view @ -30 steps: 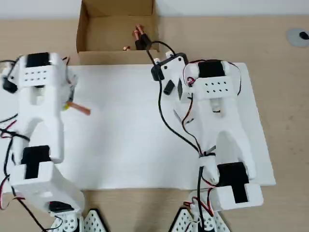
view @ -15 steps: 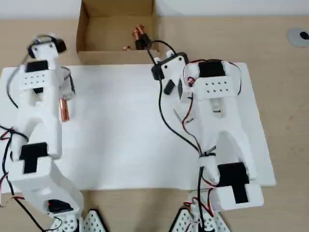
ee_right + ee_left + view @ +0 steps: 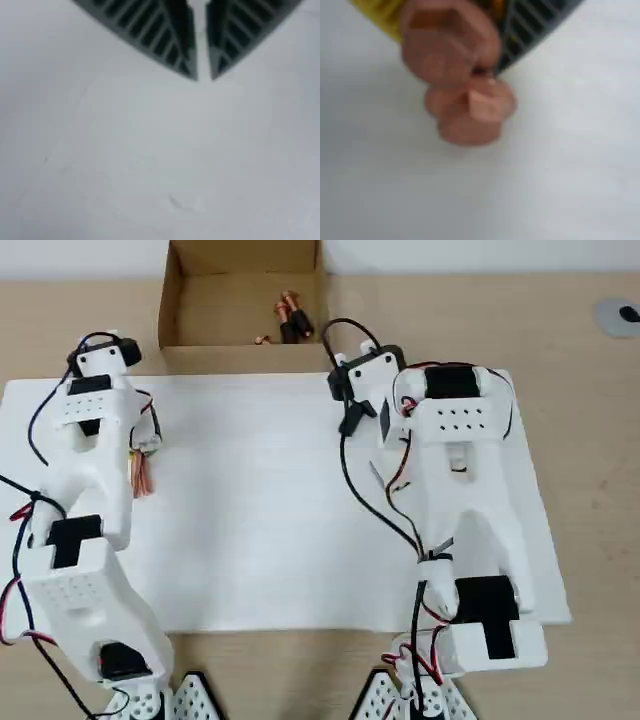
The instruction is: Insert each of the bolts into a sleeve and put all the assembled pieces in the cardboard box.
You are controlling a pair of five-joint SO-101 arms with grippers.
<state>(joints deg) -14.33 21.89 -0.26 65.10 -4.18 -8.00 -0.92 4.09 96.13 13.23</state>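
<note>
Left tool [image 3: 470, 55] clamps copper bolt [image 3: 440, 50], with a second bolt [image 3: 470, 117] touching it. At the sleeve, keep axes aligned, push straight. Right tool [image 3: 201, 75] narrow, empty.

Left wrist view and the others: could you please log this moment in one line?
left claw: shut on copper piece over white sheet | right claw: shut, empty | cardboard box: holds copper pieces
</note>
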